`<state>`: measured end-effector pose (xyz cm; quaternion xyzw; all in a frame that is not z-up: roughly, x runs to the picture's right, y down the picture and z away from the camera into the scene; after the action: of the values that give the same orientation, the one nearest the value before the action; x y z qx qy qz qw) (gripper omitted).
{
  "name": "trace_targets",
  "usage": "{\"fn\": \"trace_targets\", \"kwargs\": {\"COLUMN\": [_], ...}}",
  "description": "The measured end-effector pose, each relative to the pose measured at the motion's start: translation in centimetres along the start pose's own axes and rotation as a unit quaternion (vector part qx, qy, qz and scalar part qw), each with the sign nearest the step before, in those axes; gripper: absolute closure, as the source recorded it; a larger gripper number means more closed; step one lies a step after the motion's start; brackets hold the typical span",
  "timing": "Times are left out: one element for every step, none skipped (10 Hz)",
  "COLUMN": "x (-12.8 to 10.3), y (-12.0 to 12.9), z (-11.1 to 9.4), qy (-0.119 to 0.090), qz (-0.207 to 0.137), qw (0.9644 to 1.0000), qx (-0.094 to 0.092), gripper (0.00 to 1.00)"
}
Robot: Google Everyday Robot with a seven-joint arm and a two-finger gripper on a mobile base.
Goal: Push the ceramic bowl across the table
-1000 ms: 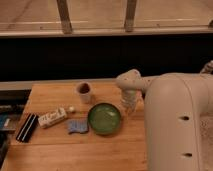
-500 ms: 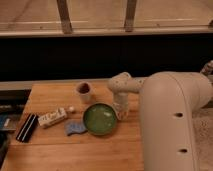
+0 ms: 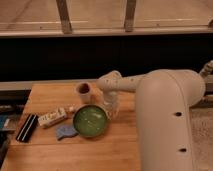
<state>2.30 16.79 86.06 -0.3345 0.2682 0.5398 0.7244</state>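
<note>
One ceramic bowl (round, mouth upward) is seen on the surface, the end effector set against its right rim.

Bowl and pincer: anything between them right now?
Nothing shows between them in the camera view. The pincer sits right at the bowl's right rim on the table; the cup stands behind.

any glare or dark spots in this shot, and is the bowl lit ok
Camera view: warm, dim light; the ceramic bowl shows soft pale glints on its glossy green inside but stays readable. A dark band behind the table hides all detail there. The gripper sits at the bowl's right rim, looking soft and blurred. The pale arm is the brightest area.
</note>
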Motion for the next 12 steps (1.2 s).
{"fn": "trace_targets", "kwargs": {"x": [-0.3, -0.4, -0.5, -0.6, -0.6, -0.6, -0.6, -0.5, -0.4, -0.5, -0.5, -0.8], "y": [0.9, 1.2, 1.8, 2.8, 4.4, 5.6, 6.5, 7.5, 8.2, 8.8, 9.1, 9.3], "z": [0.2, 0.3, 0.2, 0.1, -0.4, -1.1, -1.8, -2.7, -3.1, -3.1, -3.2, -3.7], "qy": [0.001, 0.001, -0.001, -0.003, -0.008, -0.014, -0.020, -0.027, -0.031, -0.034, -0.037, -0.047], "qz": [-0.012, -0.018, -0.029, -0.043, -0.063, -0.081, -0.093, -0.111, -0.123, -0.131, -0.138, -0.133], "qw": [0.9999, 0.9998, 0.9994, 0.9988, 0.9976, 0.9962, 0.9950, 0.9931, 0.9915, 0.9903, 0.9894, 0.9898], "qx": [-0.007, -0.010, -0.017, -0.022, -0.026, -0.028, -0.029, -0.029, -0.029, -0.029, -0.026, -0.021], "gripper": [1.00, 1.00, 1.00, 1.00, 1.00, 1.00, 1.00, 1.00, 1.00, 1.00, 1.00, 1.00]}}
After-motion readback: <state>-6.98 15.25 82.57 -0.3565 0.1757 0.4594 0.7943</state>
